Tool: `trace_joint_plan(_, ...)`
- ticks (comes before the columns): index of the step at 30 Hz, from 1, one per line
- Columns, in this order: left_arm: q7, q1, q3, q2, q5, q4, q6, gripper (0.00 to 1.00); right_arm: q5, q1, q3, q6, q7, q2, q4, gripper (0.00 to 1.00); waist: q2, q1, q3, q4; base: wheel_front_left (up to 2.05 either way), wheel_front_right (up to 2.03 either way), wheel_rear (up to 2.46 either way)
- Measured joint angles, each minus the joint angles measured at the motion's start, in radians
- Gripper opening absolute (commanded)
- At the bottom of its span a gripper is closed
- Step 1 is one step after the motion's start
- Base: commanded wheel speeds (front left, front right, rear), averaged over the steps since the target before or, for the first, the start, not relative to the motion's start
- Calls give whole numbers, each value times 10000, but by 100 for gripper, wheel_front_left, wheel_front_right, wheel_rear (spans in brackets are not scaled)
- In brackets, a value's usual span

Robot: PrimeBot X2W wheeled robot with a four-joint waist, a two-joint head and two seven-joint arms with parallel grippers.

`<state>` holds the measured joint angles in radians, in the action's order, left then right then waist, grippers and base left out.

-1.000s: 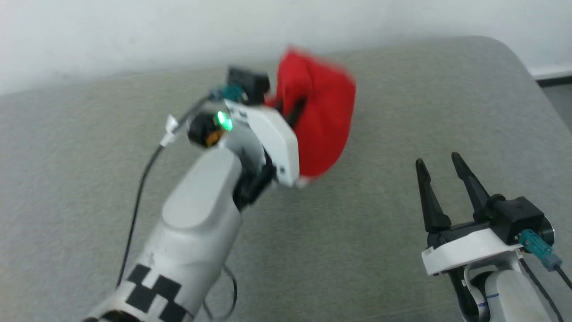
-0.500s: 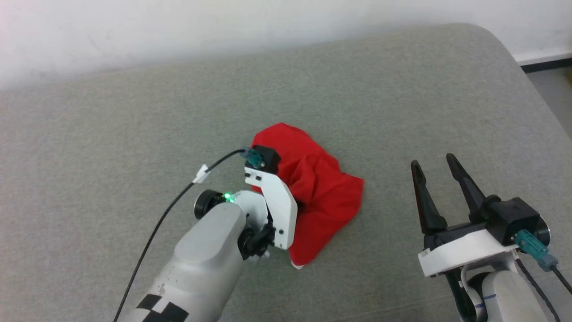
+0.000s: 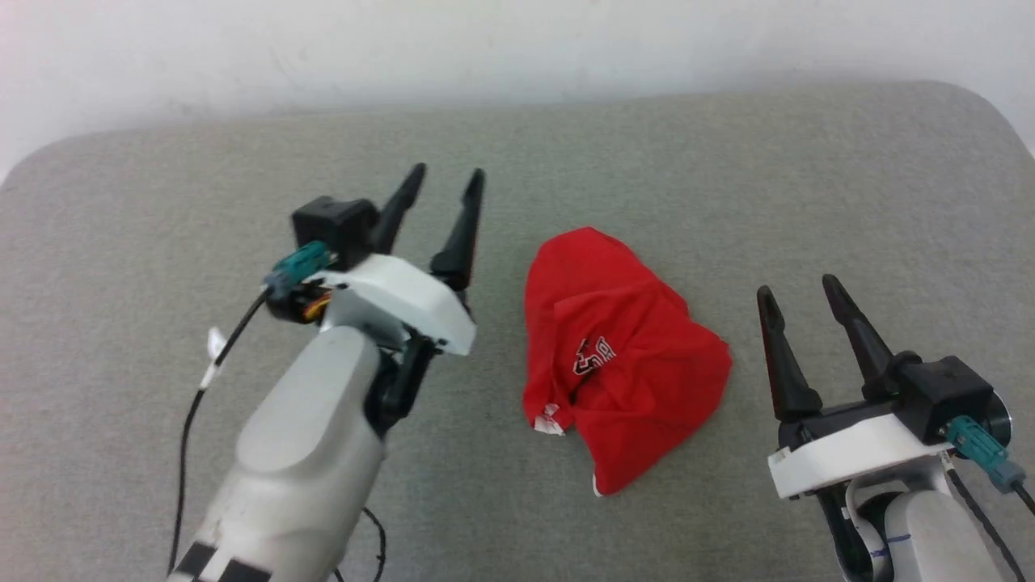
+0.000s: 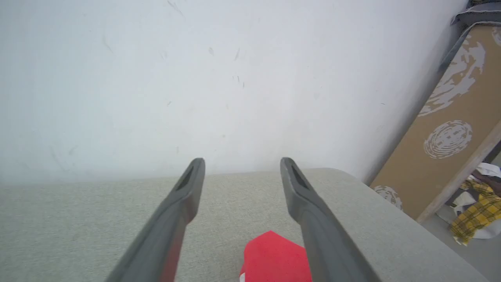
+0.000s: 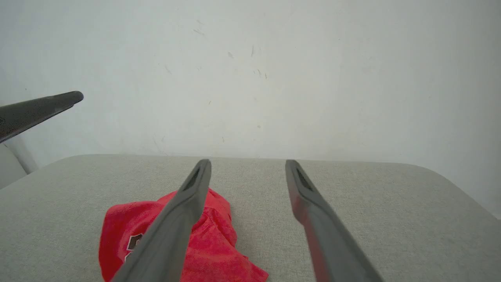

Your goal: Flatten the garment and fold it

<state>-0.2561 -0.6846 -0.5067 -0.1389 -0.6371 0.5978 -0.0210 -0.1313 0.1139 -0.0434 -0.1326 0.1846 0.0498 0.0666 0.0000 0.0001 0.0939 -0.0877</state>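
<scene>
I see the crumpled bright red thin-fabric shorts (image 3: pixel 623 364) lying untouched mid grey fabric-covered tabletop (image 3: pixel 121 242), left end effector (image 3: pixel 449 171) spread at their 10 o'clock, right end effector (image 3: pixel 796 287) spread at 3 o'clock, open surface to the 12 o'clock edge.

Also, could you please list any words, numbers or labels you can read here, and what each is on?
On the red shorts: white print, creased and partly folded under, cannot be read.
White tag at the shorts' edge: too small to read.
Black squares on the left forearm: a pattern, not text.
</scene>
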Motion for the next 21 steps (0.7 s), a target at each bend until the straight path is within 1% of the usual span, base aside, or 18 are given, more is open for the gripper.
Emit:
trace_joint_plan(1, 0, 235, 226, -134, 286, -437, 150, 100, 0, -19, 4, 0, -10, 0, -38, 100, 0, 0, -29, 83, 0, 0, 0)
trace_joint_plan(4, -8, 1057, 1001, -407, 1227, -1965, 391, 100, 46, -82, 12, 0, -88, -2, -128, 100, 0, -1, -115, 305, 0, 0, 0)
trace_joint_plan(7, -10, 2113, 1582, -493, 1998, -3032, 499, 100, 86, -155, 12, 0, -182, -2, -207, 100, 0, 0, -202, 488, 0, 0, 0)
trace_joint_plan(12, -10, 3519, 2320, -585, 2894, -3768, 497, 100, 117, -193, -119, 0, -380, -2, -293, 100, 0, -1, -318, 706, 0, 0, 0)
trace_joint_plan(18, -10, 4837, 3496, -497, 3404, -4552, 571, 100, 265, -234, -387, 0, -652, 0, -347, 100, 0, -1, -324, 865, 0, 0, 0)
trace_joint_plan(21, -10, 5384, 4073, -326, 3540, -4922, 570, 100, 313, -221, -779, 2, -926, 4, -316, 100, 0, -1, -256, 960, 0, 0, 0)
